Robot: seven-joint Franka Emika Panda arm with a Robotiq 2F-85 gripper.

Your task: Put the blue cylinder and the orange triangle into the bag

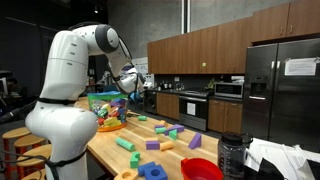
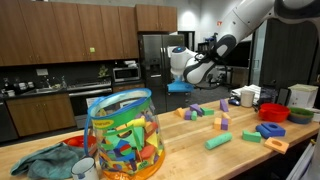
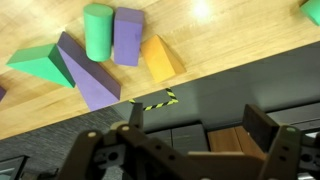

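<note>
Approach step, nothing grasped yet. The Robotiq gripper point(image 3: 192, 118) hovers over the wooden table point(image 3: 235, 40) edge, fingers spread wide and empty. The orange triangular block point(image 3: 160, 57) lies just beside a purple rectangular block point(image 3: 128, 35). The see-through soft bag point(image 2: 118, 100) stands on the same table. Blue cylinder not identifiable. Next move: descend squarely onto the orange piece, clear of its neighbour.

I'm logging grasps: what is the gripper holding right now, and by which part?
Nothing is held. In the wrist view the gripper is open, with no block between its jaws; the orange triangle lies on the table.
</note>
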